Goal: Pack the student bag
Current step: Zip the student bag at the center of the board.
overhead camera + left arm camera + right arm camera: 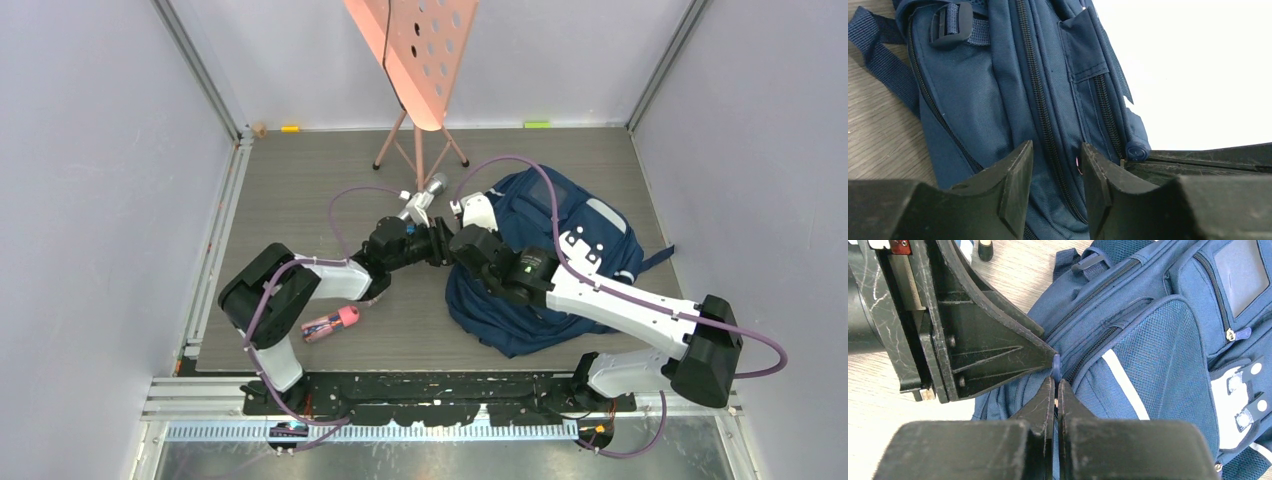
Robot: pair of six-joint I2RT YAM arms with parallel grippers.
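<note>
Robot lab cell, plain walls point(95, 150), aluminium frame point(197, 68)

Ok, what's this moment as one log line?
left end effector open over zipper track | right end effector shut on zipper pull | student bag lying on table

Navy blue student bag point(505, 320), white stripe point(1123, 385), salmon-pink perforated stand point(420, 50), grey woodgrain table point(300, 200)

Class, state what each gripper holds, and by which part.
The right gripper pinches the backpack by a blue zip pull. The left gripper straddles a zip seam; whether it grips cannot be told.
</note>
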